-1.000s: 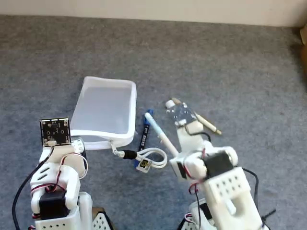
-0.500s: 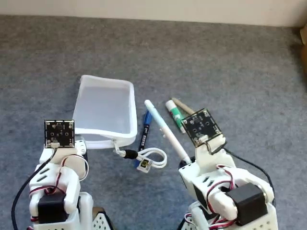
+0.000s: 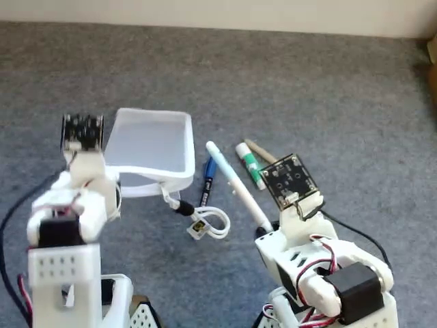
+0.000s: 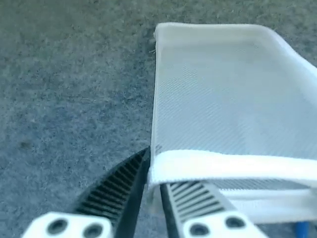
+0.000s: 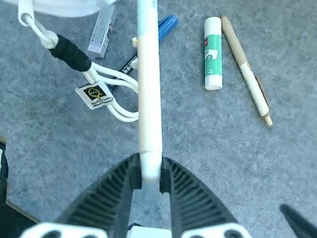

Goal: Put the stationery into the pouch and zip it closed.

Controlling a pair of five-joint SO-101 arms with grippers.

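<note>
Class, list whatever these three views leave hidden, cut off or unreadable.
High view: the left arm's wrist covers the white mesh pouch's near corner and the left hand gripping it.
Right wrist view: the white pen in the right hand crosses the blue-capped marker, hiding its middle.
Left wrist view: the pouch's right side is cut off by the picture's edge.

soft, even light falls on the grey carpet [image 3: 328, 82], bright and diffuse. the pouch [image 4: 223, 89] glows pale, nearly washed out in the left wrist view. the pen [image 5: 148, 74] carries a mild sheen, and the cord loop [image 5: 116, 77] throws a thin, soft shadow.
</note>
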